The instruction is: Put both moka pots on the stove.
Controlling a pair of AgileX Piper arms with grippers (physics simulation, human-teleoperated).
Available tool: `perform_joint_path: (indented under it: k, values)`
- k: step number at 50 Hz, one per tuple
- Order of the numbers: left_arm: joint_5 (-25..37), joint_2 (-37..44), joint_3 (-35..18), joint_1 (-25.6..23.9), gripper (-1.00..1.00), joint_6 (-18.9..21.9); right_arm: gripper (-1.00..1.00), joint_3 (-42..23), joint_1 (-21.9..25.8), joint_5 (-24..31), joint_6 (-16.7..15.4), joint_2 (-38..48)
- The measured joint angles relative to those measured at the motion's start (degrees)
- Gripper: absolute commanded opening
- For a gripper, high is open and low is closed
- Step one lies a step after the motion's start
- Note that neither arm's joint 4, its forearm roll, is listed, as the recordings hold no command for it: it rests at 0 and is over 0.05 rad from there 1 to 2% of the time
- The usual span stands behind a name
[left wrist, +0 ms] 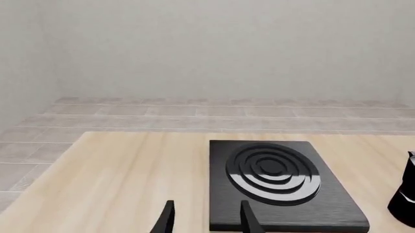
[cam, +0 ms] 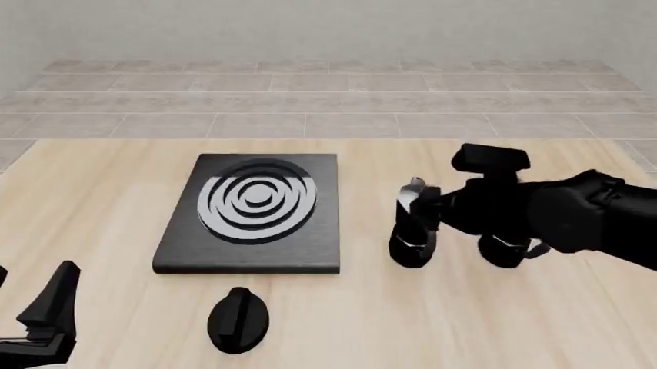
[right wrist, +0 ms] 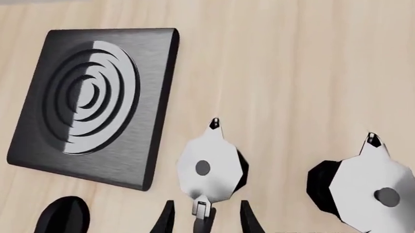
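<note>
**Pots on table, right gripper at the near pot's handle**

Stove (cam: 251,219) is a flat square black slab with concentric silver-grey rings, lying on the pale wood-grain table (cam: 103,192). Both moka pots stand upright on the table to its right, off the slab.

The front view shows only the nearer moka pot (cam: 413,231) clearly; the right arm covers most of the second moka pot (cam: 505,250). The right wrist view looks down on both grey faceted lids, each with a knob and spout. There the right gripper (right wrist: 204,218) has its fingers spread either side of the nearer pot's handle; contact cannot be told.

A black oval knob (cam: 238,319) lies in front of the stove.

Left gripper (left wrist: 207,218) is spread and empty, low at the table's near left, well apart from both pots.
</note>
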Motion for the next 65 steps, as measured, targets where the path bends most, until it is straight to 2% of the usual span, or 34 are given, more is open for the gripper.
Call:
perform_joint_path:
  k: [23,35,36,65]
  values:
    - [0.0,0.0,0.0,0.0,1.0,-0.3,1.0,3.4,2.2,-5.2,4.0,4.3]
    - [0.1,-0.1,0.0,0.1,1.0,-0.5,1.0,4.3,2.7,-7.1,4.6,5.5]
    - [0.1,-0.2,0.0,0.1,1.0,-0.5,-1.0,4.3,2.8,-7.2,4.5,5.5]
    - [0.1,-0.1,-0.1,0.4,1.0,-0.9,-1.0,4.2,5.4,-7.5,-7.5,1.1]
